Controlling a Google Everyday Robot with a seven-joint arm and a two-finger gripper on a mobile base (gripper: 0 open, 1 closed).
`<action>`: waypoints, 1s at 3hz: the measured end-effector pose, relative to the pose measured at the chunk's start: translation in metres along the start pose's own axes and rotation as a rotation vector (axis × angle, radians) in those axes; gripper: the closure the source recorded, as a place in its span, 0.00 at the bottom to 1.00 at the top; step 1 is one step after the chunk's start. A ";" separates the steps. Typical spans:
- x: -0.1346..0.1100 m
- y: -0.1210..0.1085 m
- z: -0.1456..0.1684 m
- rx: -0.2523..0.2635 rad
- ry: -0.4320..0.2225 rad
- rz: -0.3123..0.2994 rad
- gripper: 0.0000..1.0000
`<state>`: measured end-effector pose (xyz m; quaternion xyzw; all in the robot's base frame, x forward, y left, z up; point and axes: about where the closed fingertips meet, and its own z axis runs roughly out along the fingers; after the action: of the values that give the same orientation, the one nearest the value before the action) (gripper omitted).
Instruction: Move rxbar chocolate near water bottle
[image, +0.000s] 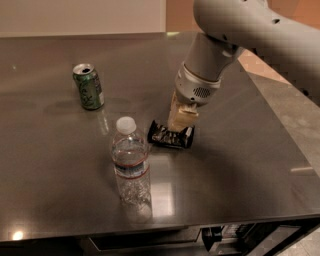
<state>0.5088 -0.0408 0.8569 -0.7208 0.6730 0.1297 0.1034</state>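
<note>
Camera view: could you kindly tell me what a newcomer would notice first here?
The grey arm hangs in from the upper right, its gripper at the rxbar chocolate lying mid-table. The clear water bottle stands just front-left of the bar; a green soda can stands farther back left.
</note>
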 end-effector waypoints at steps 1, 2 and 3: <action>-0.015 0.038 -0.003 -0.043 -0.028 -0.059 1.00; -0.026 0.066 -0.003 -0.078 -0.042 -0.113 1.00; -0.029 0.083 0.006 -0.121 -0.035 -0.126 0.82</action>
<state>0.4244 -0.0175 0.8632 -0.7642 0.6154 0.1759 0.0795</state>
